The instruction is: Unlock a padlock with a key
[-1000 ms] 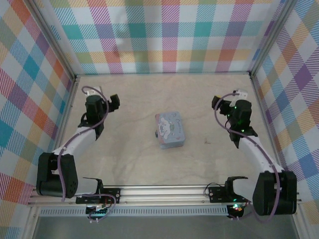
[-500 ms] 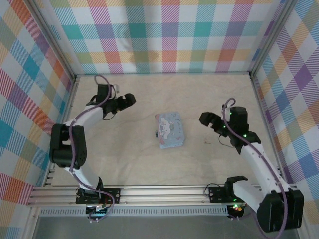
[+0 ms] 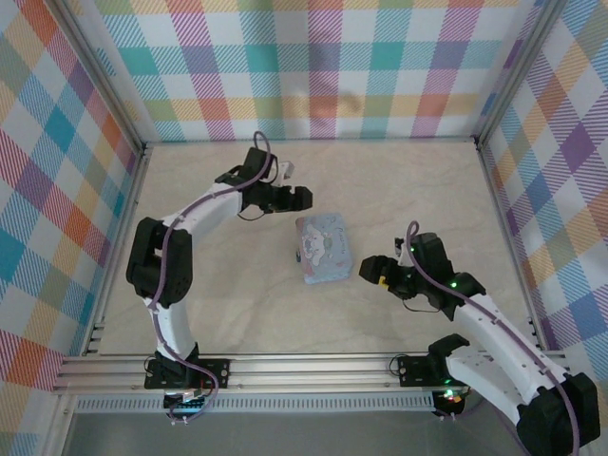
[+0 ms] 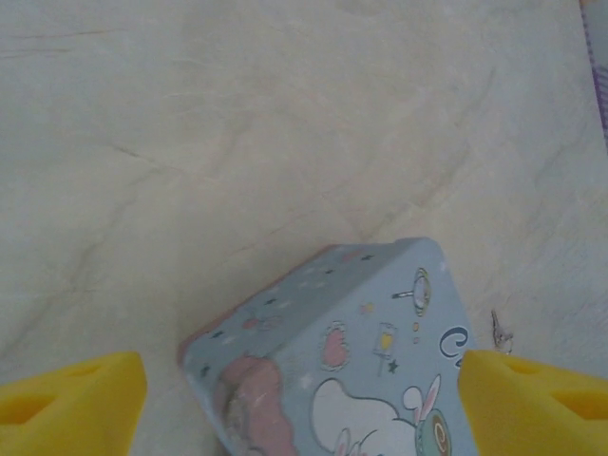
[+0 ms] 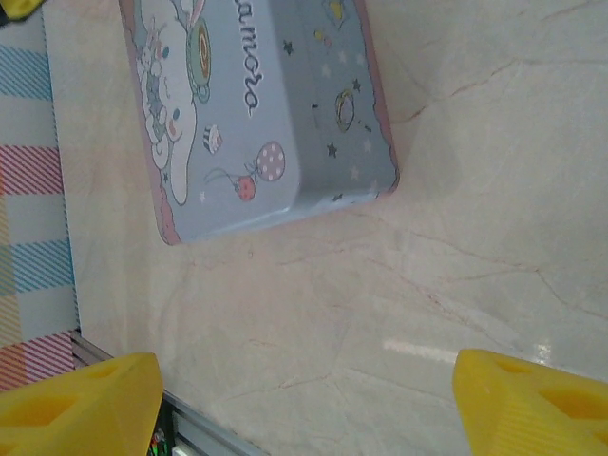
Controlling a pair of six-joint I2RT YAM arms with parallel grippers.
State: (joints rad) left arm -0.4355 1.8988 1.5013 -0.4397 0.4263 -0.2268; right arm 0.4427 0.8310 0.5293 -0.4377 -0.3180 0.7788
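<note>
You are at the opening of this job, and by the look of it none of the unlocking proper is done. The padlock (image 3: pixel 297 255) is a tiny speck on the surface (image 3: pixel 218 285), touching the left side of the pale blue cartoon-printed tin (image 3: pixel 325 249). From overhead it is too small to show whether its shackle is shut, so treat it as locked. Your left tool (image 3: pixel 302 198) hangs just beyond the tin's far left corner. Its yellow pads (image 4: pixel 71 399) stand wide apart, with nothing between them but the tin's lid below. Your right tool (image 3: pixel 371 271) hovers just off the tin's near right corner, its own yellow pads (image 5: pixel 81 404) likewise spread wide and empty, looking across bare surface toward the tin. So neither tool holds the padlock or the key, and where the key lies I cannot tell from these views. What is left, as I judge it, is nearly everything. You have to find the key and pinch it by its bow, then get the other tool onto the padlock body to steady it. After that you line the blade up with the keyway, push it in, turn it, and see the shackle spring. With parts this small, the first pickup off a flat surface will likely be the fiddliest step.
</note>
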